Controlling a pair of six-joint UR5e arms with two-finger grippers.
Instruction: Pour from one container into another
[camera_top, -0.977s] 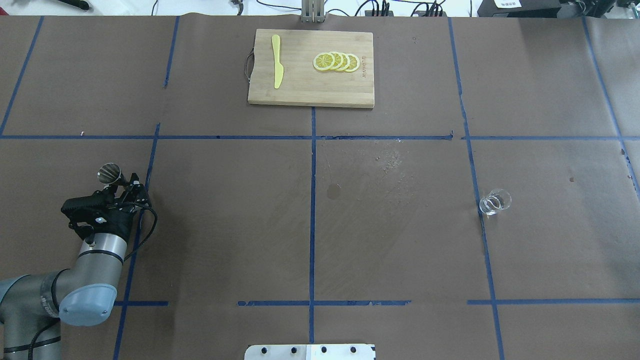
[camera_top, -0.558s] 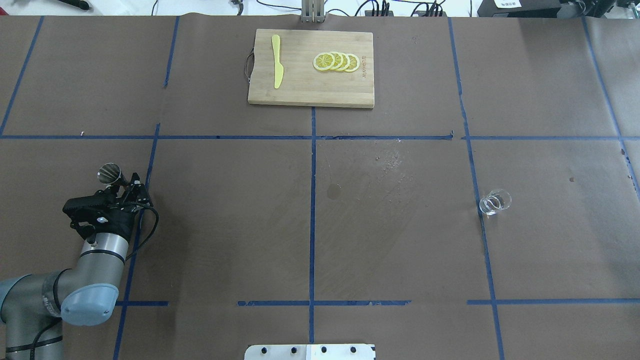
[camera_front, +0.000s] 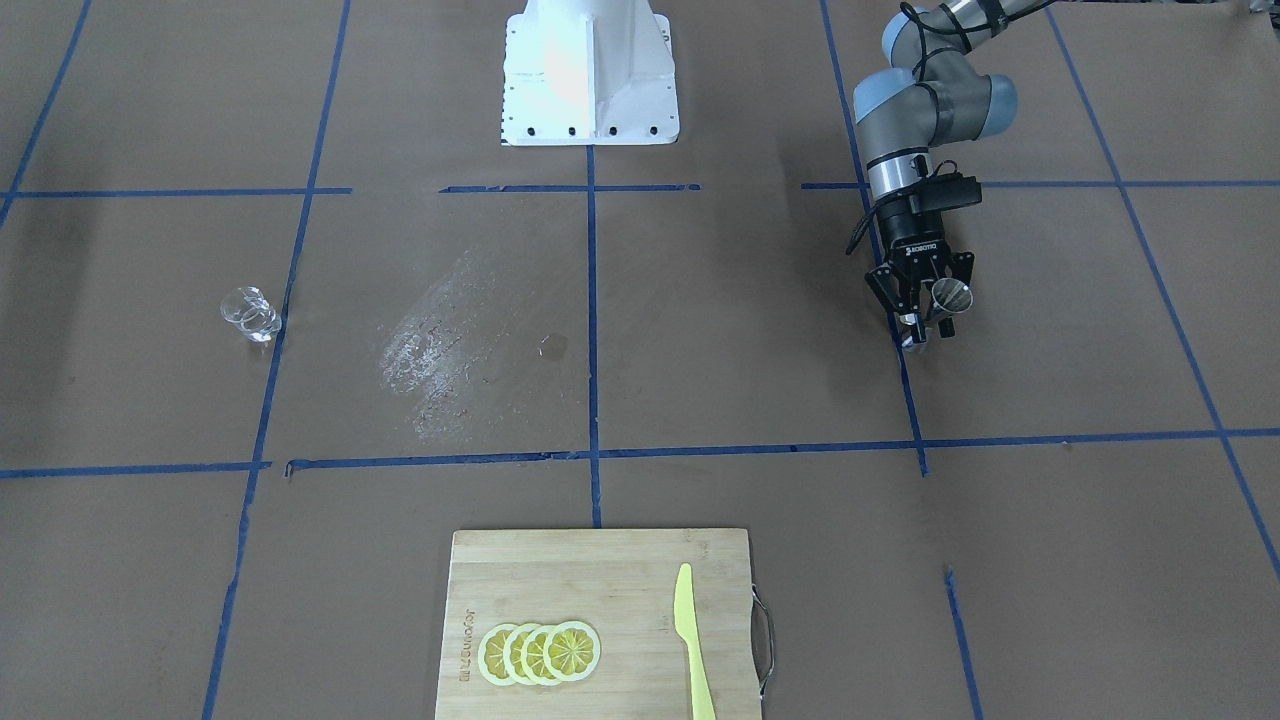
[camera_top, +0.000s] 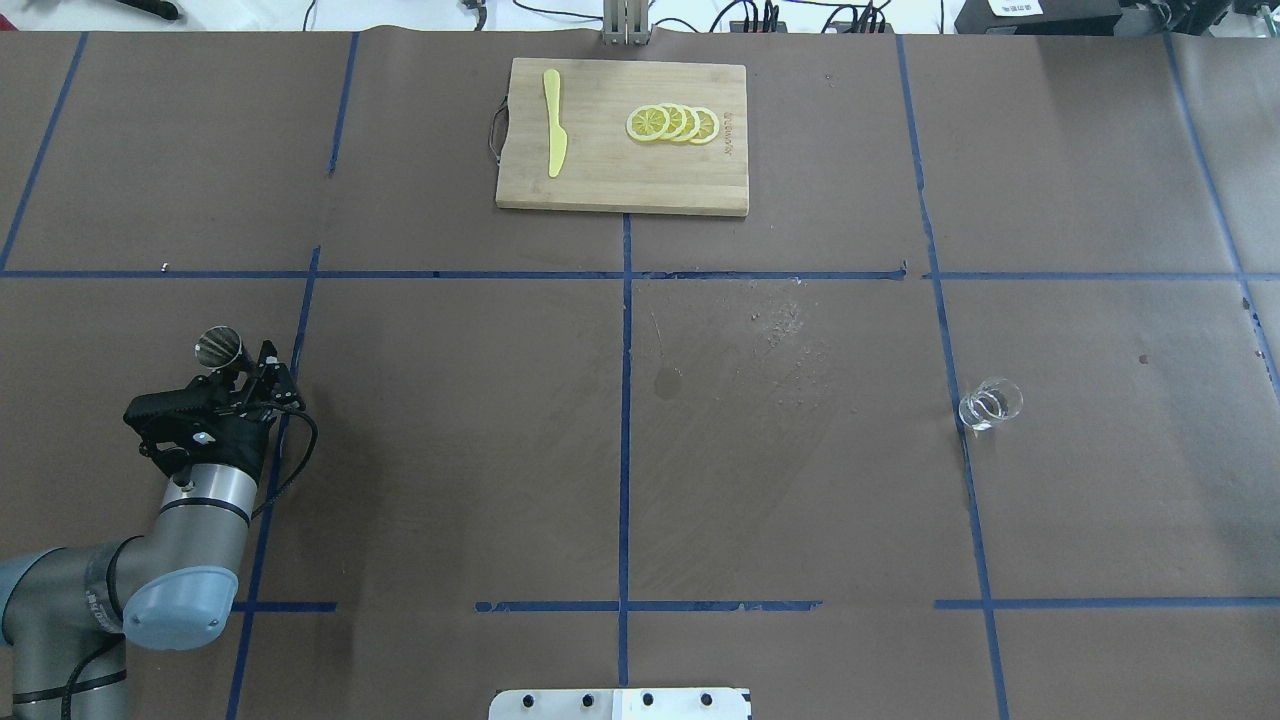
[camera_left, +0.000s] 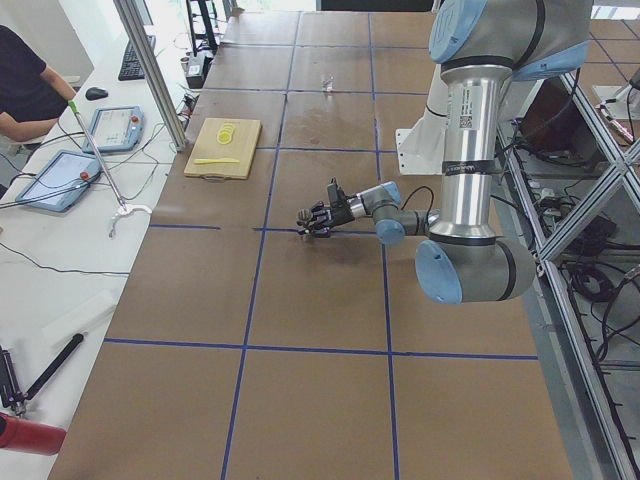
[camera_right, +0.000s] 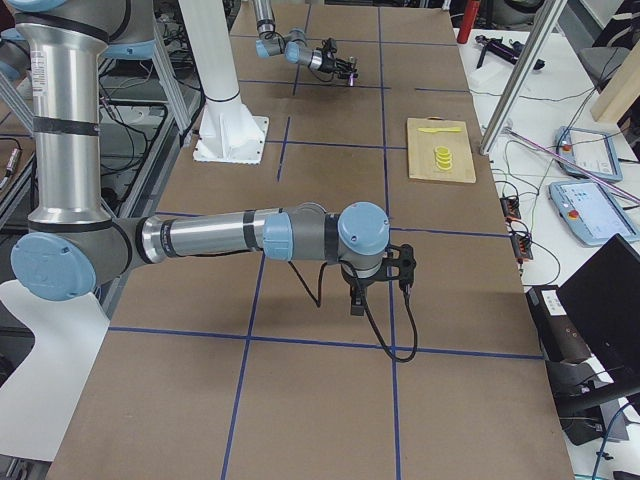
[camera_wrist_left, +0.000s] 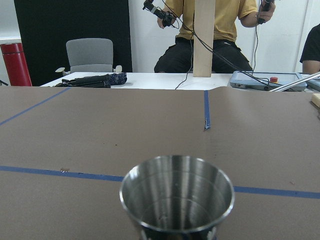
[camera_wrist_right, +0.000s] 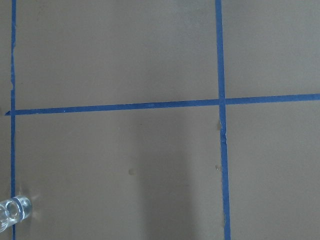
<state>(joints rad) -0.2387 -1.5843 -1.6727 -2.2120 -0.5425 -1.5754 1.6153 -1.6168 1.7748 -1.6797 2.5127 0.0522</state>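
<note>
Checking holds: what is found?
Reply: The jigger (camera_top: 218, 347) is stood mouth-up, overhead left, bracketed by the left gripper (camera_front: 922, 303), jaws closing, judged about to grip it. The glass cup (camera_top: 990, 405) is seen unheld, right of centre; how wide the right gripper (camera_right: 353, 303) is set cannot be told.
Query: Surface, room?
Reply: The table (camera_top: 450, 450) is brown-papered, blue-taped, wet-smeared centrally; a person (camera_wrist_left: 207, 27) is seen beyond.

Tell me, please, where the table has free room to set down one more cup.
The middle squares between the glass cup and the jigger are bare, apart from a stained patch. The near row before the robot base is also free. Occupied: the cutting board at the far edge.
</note>
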